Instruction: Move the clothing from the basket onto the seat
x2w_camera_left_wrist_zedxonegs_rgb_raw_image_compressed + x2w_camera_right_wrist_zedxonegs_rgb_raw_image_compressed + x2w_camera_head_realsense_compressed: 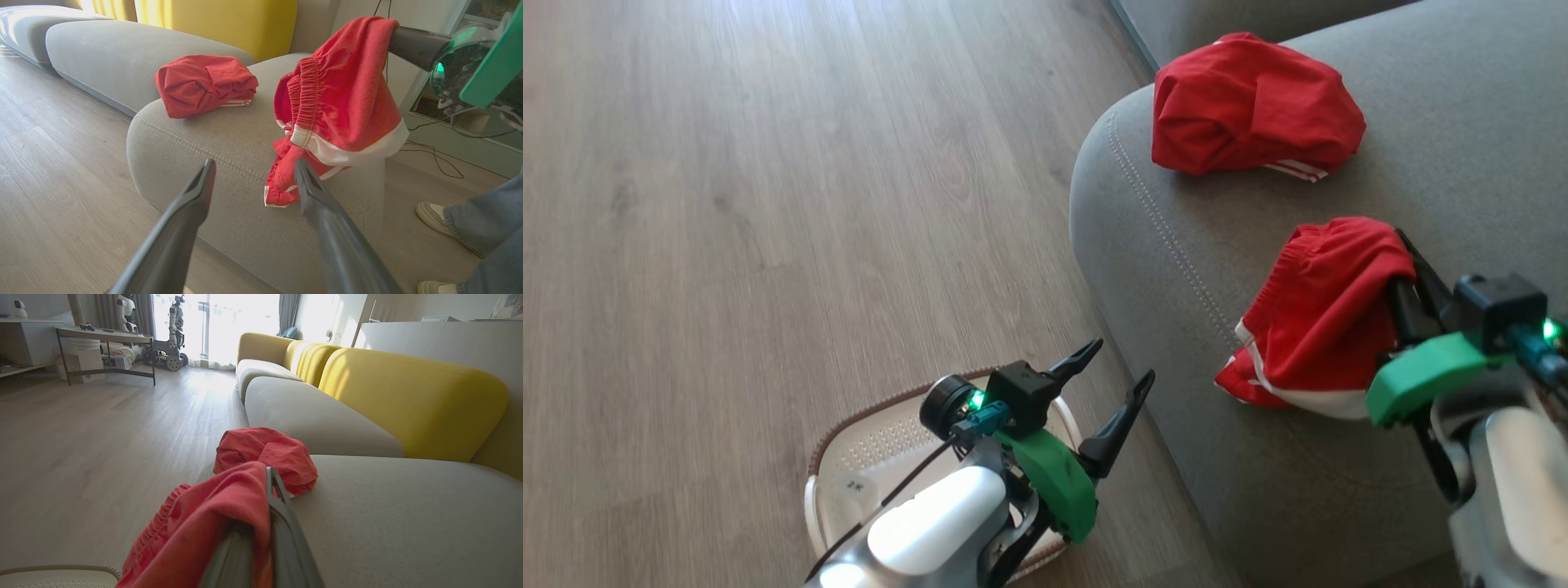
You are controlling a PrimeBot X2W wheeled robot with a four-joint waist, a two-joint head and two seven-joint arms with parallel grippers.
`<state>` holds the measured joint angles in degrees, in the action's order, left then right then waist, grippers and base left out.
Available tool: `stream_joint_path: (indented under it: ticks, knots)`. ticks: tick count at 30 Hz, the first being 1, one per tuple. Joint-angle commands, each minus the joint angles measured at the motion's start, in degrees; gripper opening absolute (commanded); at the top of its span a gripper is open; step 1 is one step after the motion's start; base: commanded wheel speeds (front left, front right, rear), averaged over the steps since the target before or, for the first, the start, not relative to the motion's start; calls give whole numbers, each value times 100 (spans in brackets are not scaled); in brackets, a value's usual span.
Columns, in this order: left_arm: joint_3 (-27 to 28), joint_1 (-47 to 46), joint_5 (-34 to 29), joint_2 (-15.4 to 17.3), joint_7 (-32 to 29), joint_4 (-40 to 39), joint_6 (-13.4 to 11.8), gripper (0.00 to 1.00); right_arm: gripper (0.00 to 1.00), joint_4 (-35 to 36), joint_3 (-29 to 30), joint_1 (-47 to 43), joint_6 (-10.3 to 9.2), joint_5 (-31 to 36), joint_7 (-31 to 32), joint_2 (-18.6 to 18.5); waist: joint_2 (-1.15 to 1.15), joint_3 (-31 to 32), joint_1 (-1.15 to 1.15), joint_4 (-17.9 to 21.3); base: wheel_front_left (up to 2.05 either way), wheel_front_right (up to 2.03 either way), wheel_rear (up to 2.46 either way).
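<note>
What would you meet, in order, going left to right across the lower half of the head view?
basket → left tool, open → held red garment → right tool, shut on that garment

Small oval white plastic basket with brown woven-look rim (849, 418): near half hidden behind pale left forearm (939, 510), cut by bottom edge.
Right jaws: one tip outside, one under draped bright red white-trimmed shorts (1327, 310).
Person's blue-jeaned leg (486, 220) and pale shoes (435, 214): cropped at right edge of left wrist view.
</note>
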<state>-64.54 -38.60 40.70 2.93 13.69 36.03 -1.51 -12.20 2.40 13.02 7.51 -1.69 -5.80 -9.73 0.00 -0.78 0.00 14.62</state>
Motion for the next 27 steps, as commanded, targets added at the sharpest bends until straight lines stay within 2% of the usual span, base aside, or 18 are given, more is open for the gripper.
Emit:
stream_joint_path:
  ticks: [1,6,13,21,22,27]
  knots:
    - [127,-194,-41,10,59,-155,-9,100,0,150,-148,433,-2,-25,21,-149,0,-46,0,16,0,0,0]
    - [136,-301,-84,7,77,-262,-48,100,0,-240,-225,1240,-2,-154,29,-403,0,-297,0,-19,0,0,0]
    - [123,-583,-278,60,90,-490,-109,100,0,-985,-230,2683,-2,-161,109,-992,0,-848,0,-275,0,0,0]
    - [84,-949,-522,163,70,-861,-206,100,0,-2041,61,4162,-2,16,143,-1498,0,-1516,0,-751,0,0,0]
    - [80,-1032,-577,181,66,-966,-241,100,0,-2342,202,4462,-2,72,121,-1584,0,-1672,0,-888,0,0,0]
    - [57,-1219,-698,218,45,-1192,-303,100,0,-3023,420,5006,-2,470,56,-1804,0,-2012,0,-1245,0,0,0]
